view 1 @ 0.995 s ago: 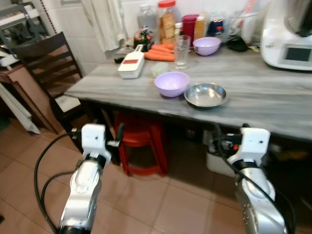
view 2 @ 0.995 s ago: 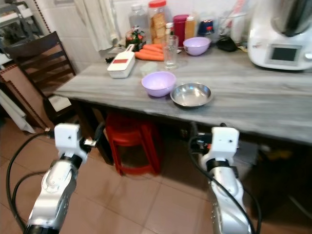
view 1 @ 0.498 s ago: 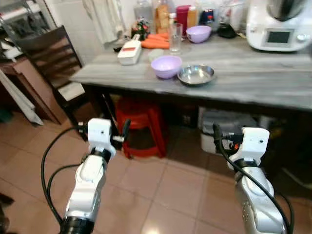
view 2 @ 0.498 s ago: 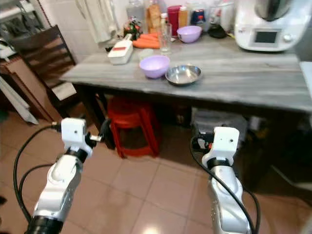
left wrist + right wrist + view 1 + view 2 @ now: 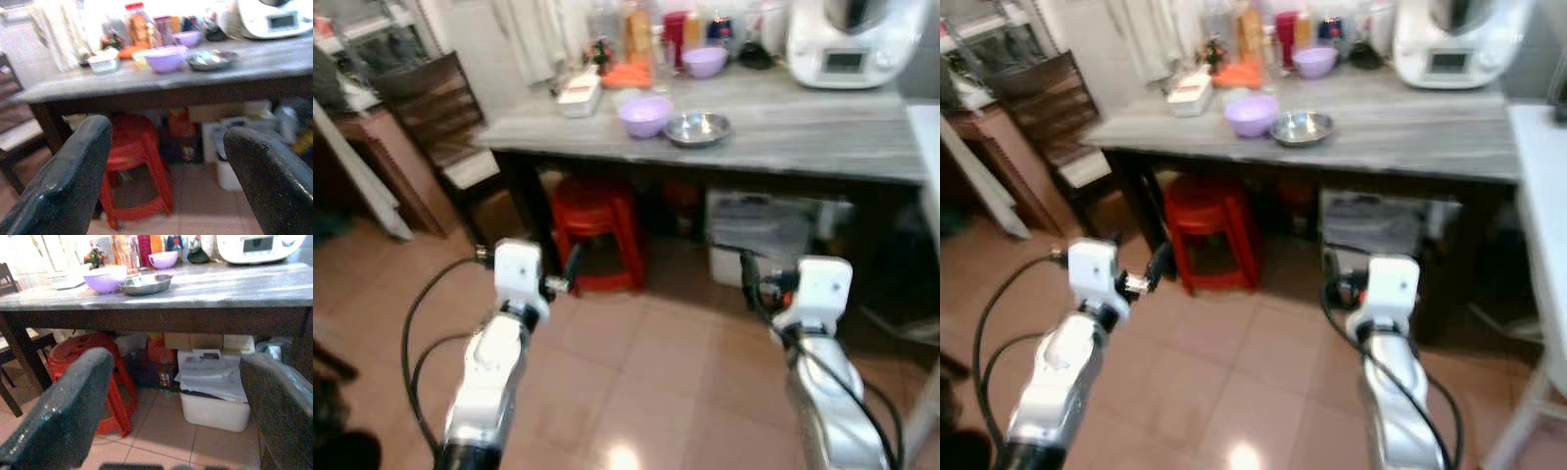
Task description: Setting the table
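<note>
**Standing off from the table, both grippers empty**

Nearest the camera, the left gripper [image 5: 161,181] and the right gripper [image 5: 176,411] point level ahead over the tiled floor [image 5: 636,392], a little above table height, each with its two black fingers spread wide and nothing between them. The robot stands well short of the table [image 5: 783,137], and the step in hand is judged to be backing away and turning. To do it well, it would back well clear of the near edge and keep the arms above the tabletop while turning (the dark apron under the top could catch a low wrist).

Beneath the table sit a glossy red plastic stool [image 5: 597,225] and a white lidded box [image 5: 212,391]. On the grey, wood-grained top, the lilac bowl [image 5: 644,114], smooth and round, stands just beside the shallow steel dish [image 5: 697,127], whose thin, shiny rim will likely be slippery to pinch. Farther back are a second lilac bowl [image 5: 705,61], carrots [image 5: 626,74], jars and a white kitchen appliance [image 5: 847,44].
</note>
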`<state>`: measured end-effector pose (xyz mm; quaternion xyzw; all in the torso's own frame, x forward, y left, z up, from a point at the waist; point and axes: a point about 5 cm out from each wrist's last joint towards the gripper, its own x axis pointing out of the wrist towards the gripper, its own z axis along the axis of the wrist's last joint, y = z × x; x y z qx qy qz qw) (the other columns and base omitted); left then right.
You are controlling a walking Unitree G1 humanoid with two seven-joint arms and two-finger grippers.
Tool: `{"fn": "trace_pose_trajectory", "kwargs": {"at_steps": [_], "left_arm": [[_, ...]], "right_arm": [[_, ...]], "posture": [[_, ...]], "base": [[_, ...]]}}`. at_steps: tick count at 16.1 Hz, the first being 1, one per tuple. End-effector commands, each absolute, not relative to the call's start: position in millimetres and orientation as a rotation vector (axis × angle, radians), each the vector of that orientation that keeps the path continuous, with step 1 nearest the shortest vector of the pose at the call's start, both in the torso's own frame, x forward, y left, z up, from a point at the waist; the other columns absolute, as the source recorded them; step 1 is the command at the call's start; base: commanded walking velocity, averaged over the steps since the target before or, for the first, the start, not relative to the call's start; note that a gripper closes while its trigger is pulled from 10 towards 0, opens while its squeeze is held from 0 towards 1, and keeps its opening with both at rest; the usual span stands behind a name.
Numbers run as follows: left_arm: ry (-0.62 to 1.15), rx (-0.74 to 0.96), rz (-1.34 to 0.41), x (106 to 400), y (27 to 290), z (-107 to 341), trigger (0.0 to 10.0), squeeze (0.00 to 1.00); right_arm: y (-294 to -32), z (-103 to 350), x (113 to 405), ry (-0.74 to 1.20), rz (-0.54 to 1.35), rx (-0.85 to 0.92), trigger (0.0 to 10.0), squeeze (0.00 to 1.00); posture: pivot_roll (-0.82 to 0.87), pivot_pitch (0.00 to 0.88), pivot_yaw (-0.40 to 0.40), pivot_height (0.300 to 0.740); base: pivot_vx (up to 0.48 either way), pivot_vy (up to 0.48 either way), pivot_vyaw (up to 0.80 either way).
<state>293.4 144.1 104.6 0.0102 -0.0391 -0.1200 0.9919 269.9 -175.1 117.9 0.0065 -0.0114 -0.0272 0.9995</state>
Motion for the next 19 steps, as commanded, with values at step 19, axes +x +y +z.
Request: {"fn": "trace_pose_trajectory", "kwargs": {"at_steps": [19], "left_arm": [[-0.076, -0.003, -0.273, 290.7, 139.5, 97.1, 10.0, 0.0]], "right_arm": [[-174.7, 131.4, 273.3, -0.083, -0.061, -0.01, 10.0, 0.0]], "posture": [[-0.09, 0.0, 0.141, 0.74]], "base": [[0.0, -0.317, -0.08]]}}
